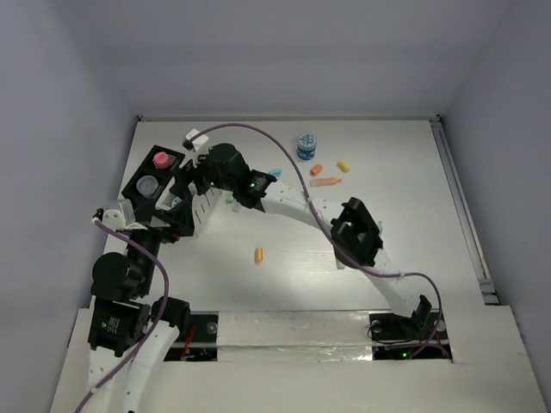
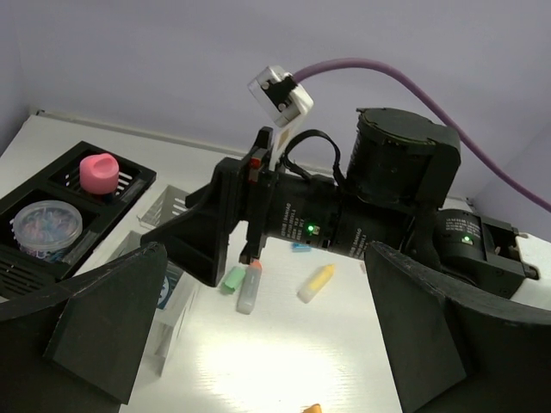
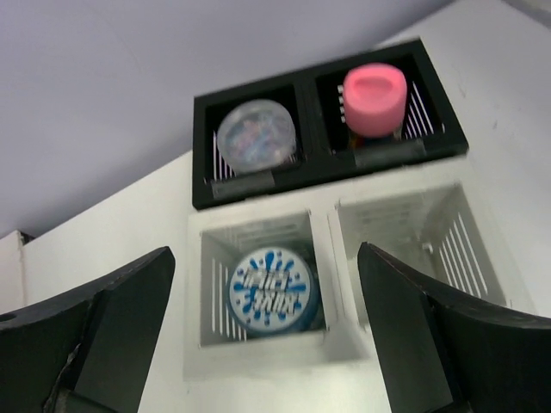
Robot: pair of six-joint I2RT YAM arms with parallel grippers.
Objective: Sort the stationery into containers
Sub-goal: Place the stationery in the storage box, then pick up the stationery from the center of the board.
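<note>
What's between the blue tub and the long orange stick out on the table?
One short orange piece lies between the blue tub and the long orange stick; the top external view shows it.

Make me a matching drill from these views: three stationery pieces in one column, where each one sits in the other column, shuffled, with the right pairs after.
Things:
1. pink tub
2. blue-and-white lidded tub
3. lone orange stick

Places:
A. on the table, outside both containers
B. in a compartment of the black tray
C. in a compartment of the white box

Pairs: 1-B, 2-C, 3-A.
</note>
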